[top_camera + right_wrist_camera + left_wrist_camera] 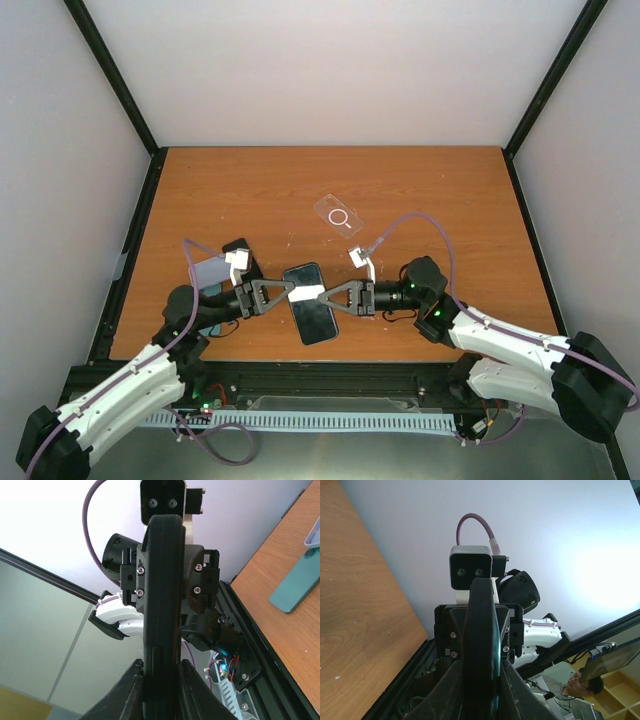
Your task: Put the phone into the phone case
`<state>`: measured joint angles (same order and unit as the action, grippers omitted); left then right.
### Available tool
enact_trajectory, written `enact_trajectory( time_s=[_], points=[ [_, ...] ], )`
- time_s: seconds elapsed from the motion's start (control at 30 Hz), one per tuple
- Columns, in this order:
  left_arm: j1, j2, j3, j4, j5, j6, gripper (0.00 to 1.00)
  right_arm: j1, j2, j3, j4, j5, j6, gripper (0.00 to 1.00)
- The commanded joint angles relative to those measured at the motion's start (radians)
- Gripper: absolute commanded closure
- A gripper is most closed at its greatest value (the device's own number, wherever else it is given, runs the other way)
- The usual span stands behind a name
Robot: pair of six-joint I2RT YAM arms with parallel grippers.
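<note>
A dark, glossy phone-shaped slab [311, 303] hangs between my two grippers near the table's front middle. My left gripper [291, 290] is shut on its left edge, my right gripper [325, 296] on its right edge. In the left wrist view the slab [481, 630] stands edge-on between the fingers [447, 690], black with a thin teal strip along one side. In the right wrist view it [162, 580] is edge-on too, black with a raised side button. I cannot tell whether it is a phone alone or a phone in a black case. A clear case with a ring mark [338, 216] lies behind it.
A lavender-grey flat piece [208, 270] and a teal flat object [213, 300] lie by my left arm; the teal object [297, 582] also shows in the right wrist view. Black frame rails edge the wooden table [420, 190].
</note>
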<state>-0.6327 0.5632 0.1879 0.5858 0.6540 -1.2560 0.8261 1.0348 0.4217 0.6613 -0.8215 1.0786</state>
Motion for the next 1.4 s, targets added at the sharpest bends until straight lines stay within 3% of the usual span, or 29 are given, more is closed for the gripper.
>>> enact_trajectory(
  time_s=[0.0,0.07,0.1,0.2,0.23,0.33,0.37,0.57,0.73,0.87,0.93,1.0,1.1,1.27,1.37],
  points=[
    [0.004,0.006,0.042,-0.035,-0.021,0.023,0.97,0.007,0.009,0.012,0.047,0.015,0.015,0.86],
    [0.004,0.005,0.047,-0.037,-0.020,0.020,0.77,0.007,0.014,0.000,0.095,0.009,0.046,0.90],
    [0.005,0.001,0.046,-0.033,-0.022,0.014,0.72,0.006,0.015,-0.008,0.125,0.006,0.064,0.91],
    [0.004,-0.016,0.040,-0.019,-0.030,-0.004,0.68,0.007,0.005,-0.021,0.152,0.002,0.085,0.91],
    [0.004,-0.022,0.037,-0.017,-0.036,-0.009,0.71,0.006,-0.001,-0.022,0.142,0.001,0.080,0.91],
    [0.004,-0.038,0.028,-0.035,-0.064,-0.022,0.97,0.007,-0.016,-0.021,0.088,0.005,0.048,0.90],
    [0.004,-0.042,0.030,-0.060,-0.078,-0.023,0.99,0.007,-0.020,-0.022,0.075,0.009,0.042,0.89],
    [0.004,-0.036,0.040,-0.130,-0.096,0.006,1.00,0.006,-0.047,-0.008,-0.015,0.059,0.019,0.72],
    [0.004,-0.015,0.079,-0.215,-0.074,0.038,0.98,0.007,-0.056,0.022,-0.056,0.113,0.015,0.87],
    [0.004,-0.023,0.106,-0.245,-0.037,0.045,0.84,0.006,-0.049,0.037,-0.053,0.175,0.047,0.95],
    [0.004,-0.029,0.105,-0.244,-0.017,0.046,0.57,0.007,-0.045,0.036,-0.027,0.214,0.075,0.97],
    [0.004,-0.028,0.093,-0.241,0.001,0.046,0.42,0.006,-0.044,0.036,-0.001,0.268,0.100,0.97],
    [0.004,-0.022,0.047,-0.190,0.024,0.026,0.36,0.006,-0.039,0.047,0.017,0.357,0.129,0.97],
    [0.005,0.039,0.011,-0.064,0.070,-0.009,0.38,0.005,-0.012,0.085,0.011,0.431,0.142,0.96],
    [0.004,0.088,0.037,-0.056,0.103,0.007,0.57,0.005,0.005,0.099,0.007,0.451,0.147,0.96]
  ],
)
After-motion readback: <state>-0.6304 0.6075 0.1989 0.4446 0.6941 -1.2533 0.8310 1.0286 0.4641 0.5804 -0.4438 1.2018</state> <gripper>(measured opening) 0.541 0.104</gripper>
